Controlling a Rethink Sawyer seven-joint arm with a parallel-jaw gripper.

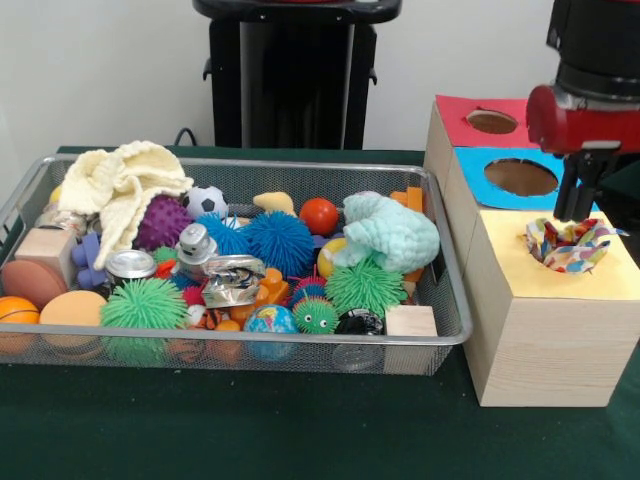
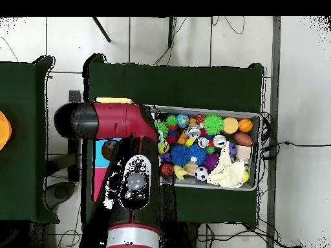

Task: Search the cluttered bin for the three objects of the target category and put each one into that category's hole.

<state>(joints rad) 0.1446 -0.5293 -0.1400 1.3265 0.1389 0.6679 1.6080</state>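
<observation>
A: Black gripper fingers [image 1: 577, 200] hang from the red and black arm [image 1: 580, 95] straight above the pale yellow top of the nearest light wooden box [image 1: 545, 335]. They stand close together, with only a narrow gap showing, and their tips stop just above the cloth, so I cannot tell for sure whether they touch it.

B: What is under them?

A: A white cloth with multicoloured polka dots [image 1: 568, 245], bunched up in the round hole [image 1: 560, 258] of that yellow top. Part of it spills over the hole's rim. Nothing is gripped between the fingers that I can see.

B: And the other boxes?

A: Behind the yellow one sits a blue-topped box [image 1: 520, 177], and farthest back a red-topped box [image 1: 490, 122], each with its own round hole.

B: Where is the tray?

A: The wide silver wire-mesh bin [image 1: 230, 355] lies to the left of the boxes on the dark green table [image 1: 250, 430], just beside them. It holds a cream knitted cloth [image 1: 120, 185] at its far left, a pale mint fluffy cloth [image 1: 385, 232] toward its right, and spiky rubber balls in blue [image 1: 275, 240], green [image 1: 145, 303] and purple [image 1: 162, 222] among other toys.

B: From above?

A: The arm [image 2: 123, 139] covers the boxes; the bin [image 2: 255, 152] lies to its right.
</observation>
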